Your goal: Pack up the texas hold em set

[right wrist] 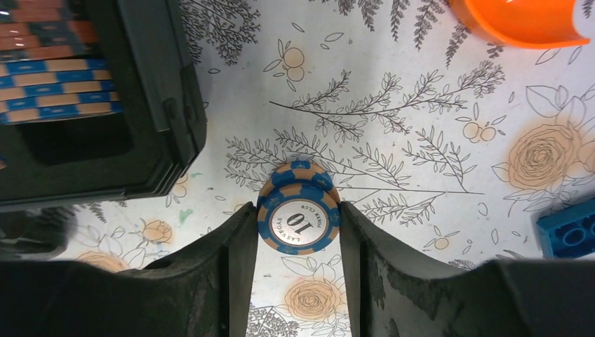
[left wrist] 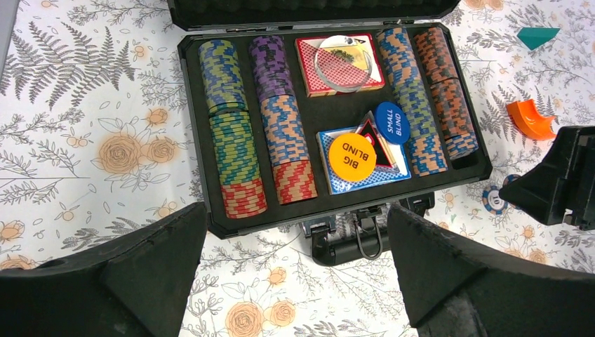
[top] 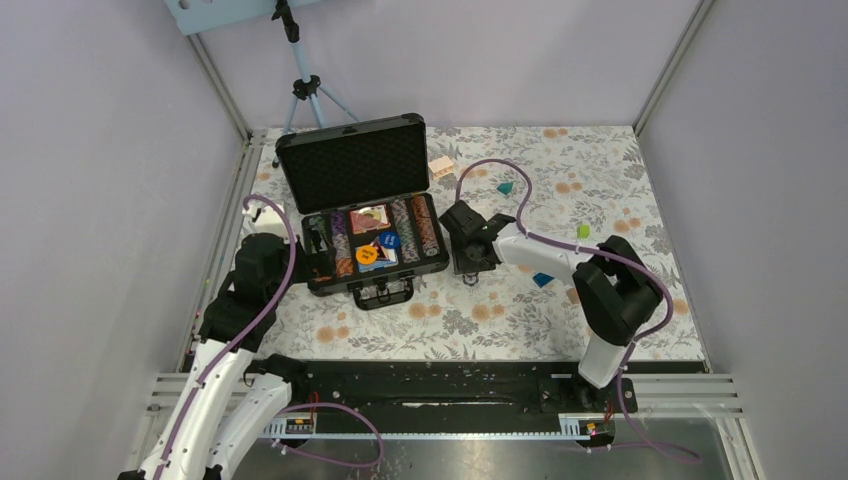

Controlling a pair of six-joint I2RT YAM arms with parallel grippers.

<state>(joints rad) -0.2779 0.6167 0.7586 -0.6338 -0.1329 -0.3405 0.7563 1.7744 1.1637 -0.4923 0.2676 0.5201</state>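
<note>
The black briefcase (top: 352,162) lies open with its foam lid up. Its tray (left wrist: 188,126) holds rows of striped poker chips (left wrist: 231,126), two card decks (left wrist: 337,63), a clear disc (left wrist: 344,62), an orange BIG BLIND disc (left wrist: 351,156) and a blue SMALL BLIND disc (left wrist: 391,123). My right gripper (top: 470,262) is just right of the case's front right corner (right wrist: 158,91). It is shut on a blue and orange poker chip marked 10 (right wrist: 299,217), with another chip behind it, close over the cloth. My left gripper (left wrist: 295,232) is open and empty by the case's left side.
An orange curved block (left wrist: 531,119) and a teal block (left wrist: 539,35) lie right of the case. A blue block (right wrist: 568,228) lies near my right gripper. A small green piece (top: 583,231), a wooden piece (top: 441,165) and a tripod (top: 305,85) are further back.
</note>
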